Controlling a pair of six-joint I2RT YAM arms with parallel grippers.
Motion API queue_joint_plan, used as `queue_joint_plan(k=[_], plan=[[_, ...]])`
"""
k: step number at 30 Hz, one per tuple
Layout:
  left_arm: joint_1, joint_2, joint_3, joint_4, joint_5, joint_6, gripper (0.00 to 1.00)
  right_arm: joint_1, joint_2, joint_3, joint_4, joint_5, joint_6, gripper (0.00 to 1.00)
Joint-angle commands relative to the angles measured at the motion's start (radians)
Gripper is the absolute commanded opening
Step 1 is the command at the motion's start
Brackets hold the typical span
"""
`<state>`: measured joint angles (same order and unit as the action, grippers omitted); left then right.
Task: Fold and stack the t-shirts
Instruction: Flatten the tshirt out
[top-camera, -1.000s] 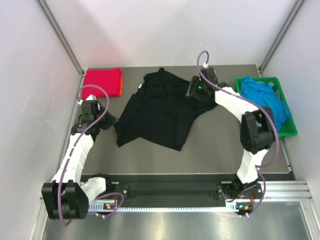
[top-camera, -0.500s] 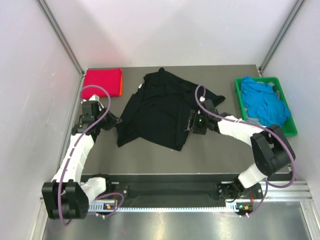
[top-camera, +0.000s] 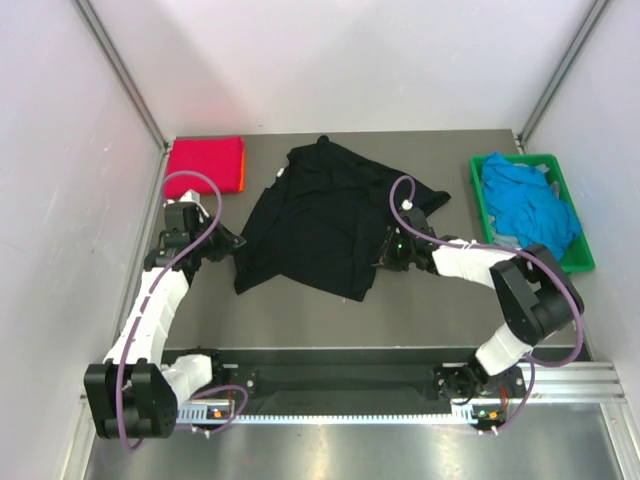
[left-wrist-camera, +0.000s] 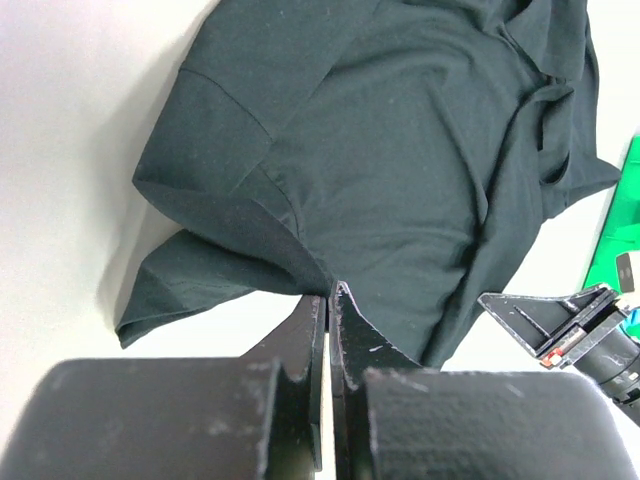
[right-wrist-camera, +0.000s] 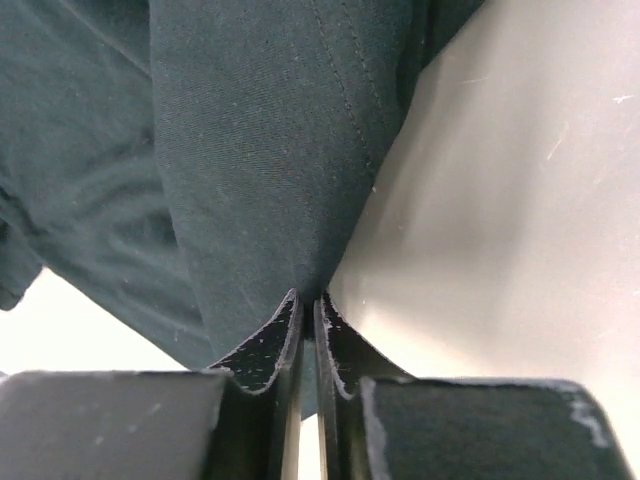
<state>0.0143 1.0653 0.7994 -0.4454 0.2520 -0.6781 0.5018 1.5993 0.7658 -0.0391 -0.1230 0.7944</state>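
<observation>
Right gripper (right-wrist-camera: 308, 297), drawn nearer, clamped on black t-shirt (top-camera: 318, 215) at right hem; left gripper (left-wrist-camera: 330, 290) clamped at left hem.

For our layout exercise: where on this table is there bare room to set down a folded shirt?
Widest: the near strip of the table, between the black shirt and the near edge. Smaller: between that shirt and the green crate. Crowded: the middle, where the left tool and right tool meet the shirt's edges.
</observation>
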Motion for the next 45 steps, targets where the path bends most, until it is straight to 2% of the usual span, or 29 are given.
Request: queue_joint_plan(k=[1,8,11,18,22,27,28,31,34,36,38,45], plan=[[0.001,-0.004,-0.017,0.073,0.026,0.006,0.00,-0.002,-0.064,0.033,-0.035,0.035,-0.014,0.04],[-0.007,-0.025,-0.011,0.062,0.024,0.023,0.00,-0.031,-0.180,0.092,-0.249,0.193,-0.093,0.01],[-0.054,-0.053,-0.005,0.048,-0.048,0.038,0.00,-0.037,-0.240,0.101,-0.364,0.284,-0.110,0.03],[-0.073,-0.021,-0.008,0.070,-0.010,0.023,0.00,-0.045,-0.309,0.145,-0.565,0.385,-0.095,0.08],[-0.082,0.002,-0.012,0.065,-0.020,0.029,0.00,-0.045,-0.318,0.168,-0.579,0.401,-0.083,0.10],[-0.082,-0.004,0.033,-0.031,-0.158,0.084,0.00,-0.054,-0.274,0.211,-0.611,0.424,-0.064,0.15],[-0.082,-0.011,0.049,-0.042,-0.181,0.092,0.00,-0.054,-0.272,0.211,-0.610,0.422,-0.064,0.14],[-0.096,-0.041,0.087,-0.068,-0.243,0.115,0.00,-0.055,-0.286,0.198,-0.587,0.413,-0.064,0.04],[-0.117,-0.031,0.132,-0.104,-0.293,0.121,0.00,-0.055,-0.305,0.182,-0.559,0.407,-0.069,0.02],[-0.131,-0.030,0.136,-0.108,-0.295,0.121,0.00,-0.057,-0.305,0.161,-0.542,0.395,-0.069,0.05],[-0.137,-0.027,0.136,-0.111,-0.322,0.129,0.00,-0.065,-0.280,0.142,-0.542,0.378,-0.067,0.15],[-0.146,-0.031,0.248,-0.208,-0.563,0.186,0.00,-0.141,-0.257,0.046,-0.469,0.284,-0.046,0.42]])
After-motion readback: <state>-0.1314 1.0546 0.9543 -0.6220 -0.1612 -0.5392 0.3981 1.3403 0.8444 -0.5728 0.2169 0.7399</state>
